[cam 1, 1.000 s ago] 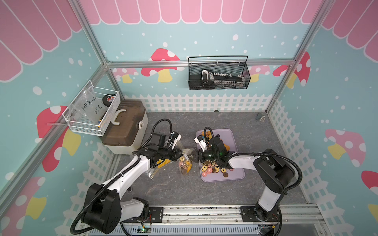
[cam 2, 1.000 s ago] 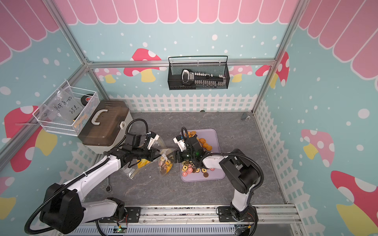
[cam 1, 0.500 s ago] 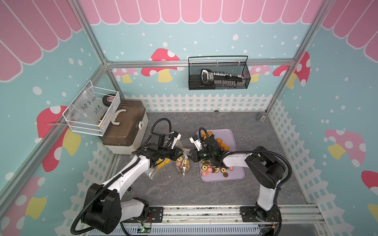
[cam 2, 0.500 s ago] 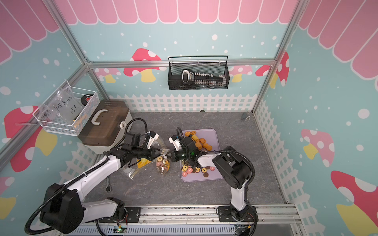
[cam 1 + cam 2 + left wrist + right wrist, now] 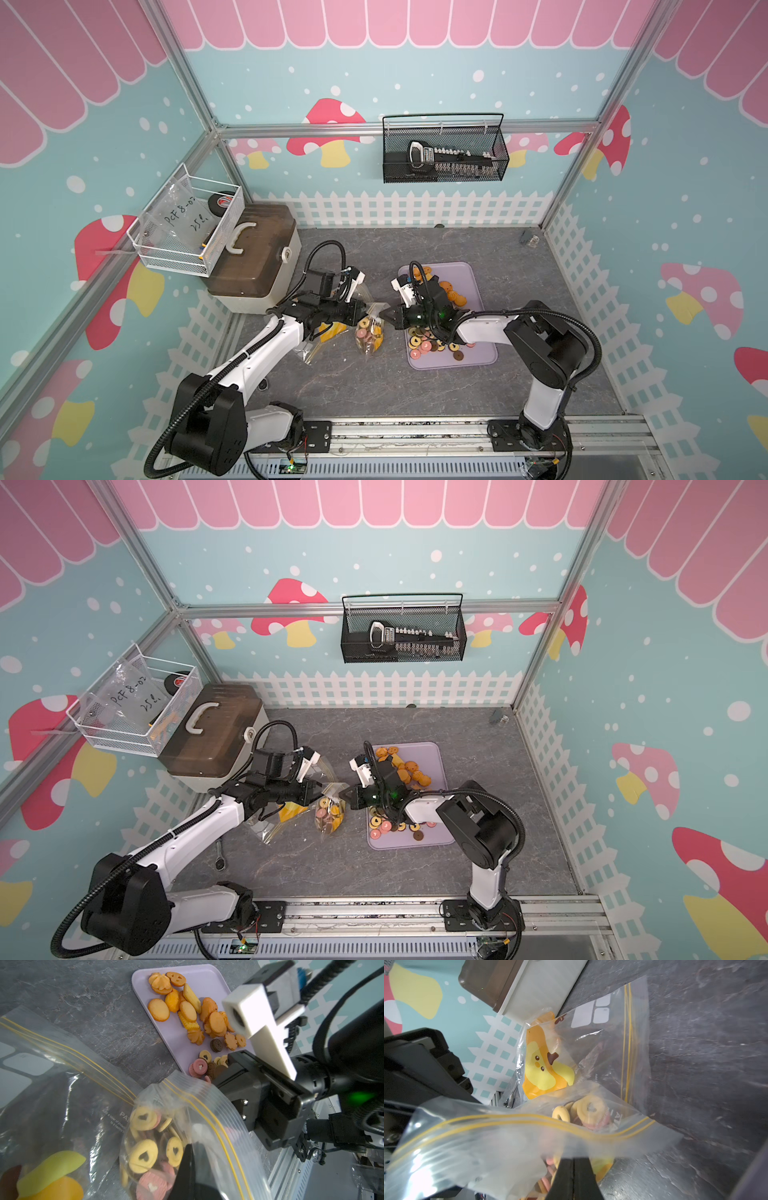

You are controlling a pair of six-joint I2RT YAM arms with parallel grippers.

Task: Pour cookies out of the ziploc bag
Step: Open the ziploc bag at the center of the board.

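left claw (image 5: 367, 308): pinching ziploc bag (image 5: 371, 335) rim | right claw (image 5: 386, 317): pinching it too | labelled bag (image 5: 174, 216): handwritten "PCF 8-02"

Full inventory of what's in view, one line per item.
ziploc bag: 1, clear, mid-table, mouth pinched from two sides
cookies in bag: many, yellow, pink, brown, inside it
tray: 1, lilac, right of ziploc bag
cookies on tray: many, orange, brown, pink, yellow
second bag: 1, clear, yellow-orange packet inside, flat under left arm
storage box: 1, brown lid, back left
wire basket: 1, white, left wall
mesh basket: 1, black, back wall
left gripper: 1, black, shut on ziploc bag
right gripper: 1, black, shut on ziploc bag
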